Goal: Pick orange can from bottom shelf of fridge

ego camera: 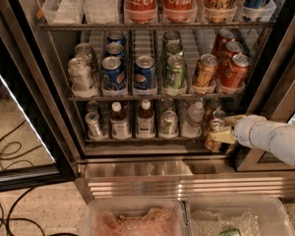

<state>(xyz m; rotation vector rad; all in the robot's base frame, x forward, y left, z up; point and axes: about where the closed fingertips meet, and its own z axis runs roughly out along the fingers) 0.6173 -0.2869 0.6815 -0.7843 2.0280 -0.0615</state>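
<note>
My claw (225, 128) is at the right end of the fridge's (152, 170) bottom shelf (137, 140), right up against the orange can (211, 142) at the shelf's front edge. I can't tell whether the claw has clenched on it.

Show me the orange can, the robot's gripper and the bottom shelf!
orange can (211, 145): camera view, on its lower side, below the gripper.
gripper (219, 127): camera view, its tip, at the can on the shelf's right end.
bottom shelf (147, 140): camera view, on its metal front rail.
</note>
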